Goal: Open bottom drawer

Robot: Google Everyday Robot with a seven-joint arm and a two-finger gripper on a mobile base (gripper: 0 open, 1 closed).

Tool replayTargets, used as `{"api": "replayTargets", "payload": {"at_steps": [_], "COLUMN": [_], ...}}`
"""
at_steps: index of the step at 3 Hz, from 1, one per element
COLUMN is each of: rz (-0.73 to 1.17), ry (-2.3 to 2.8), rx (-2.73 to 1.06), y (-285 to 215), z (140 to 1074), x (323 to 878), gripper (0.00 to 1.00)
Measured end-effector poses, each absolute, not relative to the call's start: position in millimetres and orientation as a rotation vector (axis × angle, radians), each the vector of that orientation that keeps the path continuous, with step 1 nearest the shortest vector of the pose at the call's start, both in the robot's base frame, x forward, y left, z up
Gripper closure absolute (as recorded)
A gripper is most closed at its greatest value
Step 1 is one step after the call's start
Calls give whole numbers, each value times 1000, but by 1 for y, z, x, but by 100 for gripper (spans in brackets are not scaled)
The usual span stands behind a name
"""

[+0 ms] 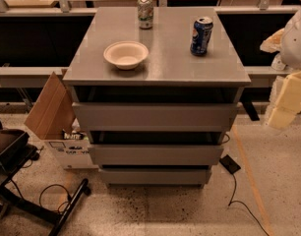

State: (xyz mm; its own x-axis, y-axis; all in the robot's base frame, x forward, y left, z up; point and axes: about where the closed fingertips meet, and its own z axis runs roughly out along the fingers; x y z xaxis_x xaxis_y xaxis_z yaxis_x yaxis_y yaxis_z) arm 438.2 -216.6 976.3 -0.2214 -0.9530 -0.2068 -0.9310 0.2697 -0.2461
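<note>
The grey cabinet (160,68) stands in the middle of the camera view with three drawer fronts stacked below its top. The bottom drawer (155,176) is the lowest, flat grey front without a handle, just above the floor, and looks closed. My gripper (287,100) shows as pale yellow blocks at the right edge, below the white arm (297,33). It is higher than the cabinet top, to the right of the cabinet and apart from it, well above the bottom drawer.
On the cabinet top sit a white bowl (126,54), a green-and-white can (145,12) and a blue can (201,35). An open cardboard box (52,109) stands at the cabinet's left. A black chair base (57,208) lies lower left. A cable (235,191) runs along the floor at right.
</note>
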Motion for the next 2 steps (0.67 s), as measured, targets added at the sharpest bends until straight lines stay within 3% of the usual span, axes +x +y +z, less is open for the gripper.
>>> {"api": "replayTargets", "payload": {"at_steps": [2], "rz": [-97], "ry": [2263], "rx": [-1723], "y": [-222], "z": [957], "x": [436], "gripper": [0]}}
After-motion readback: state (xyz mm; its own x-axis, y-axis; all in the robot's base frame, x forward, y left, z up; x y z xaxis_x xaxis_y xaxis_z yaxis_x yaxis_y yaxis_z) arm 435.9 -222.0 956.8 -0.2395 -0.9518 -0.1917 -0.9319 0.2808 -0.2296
